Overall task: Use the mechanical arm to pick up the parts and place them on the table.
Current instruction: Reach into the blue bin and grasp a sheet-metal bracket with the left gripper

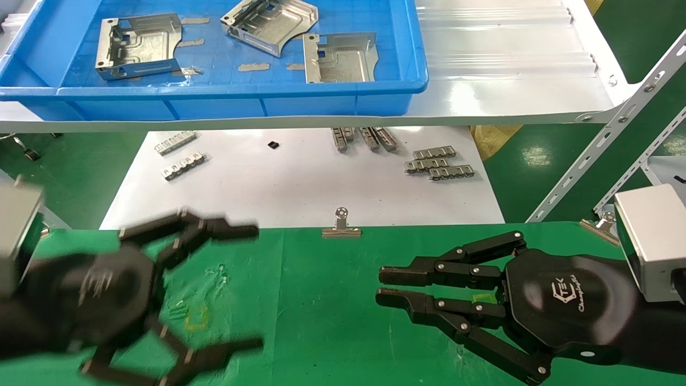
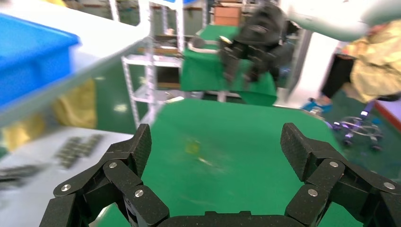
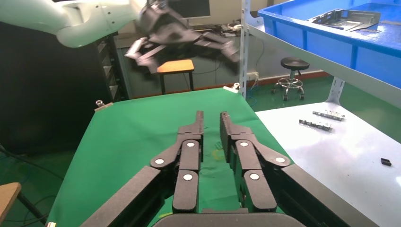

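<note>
Left black pincer gripper over the green cloth table, fingers spread wide, empty. Right black gripper alongside, fingers nearly together, empty. Farther off, a white board with small toothed strips. Farthest: three silvery stamped sheet-metal parts in the blue plastic tray. Likely light, stiff, slick, sharp-edged; best pinched across a folded edge.

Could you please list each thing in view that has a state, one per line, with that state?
Left tool: open, empty, above the green table.
Right tool: fingers nearly together, holding nothing, above the table.
Three parts: lying in the blue tray, none picked.
Binder clip: clamped on the table's edge.
Toothed strips: lying loose on the white board.
</note>
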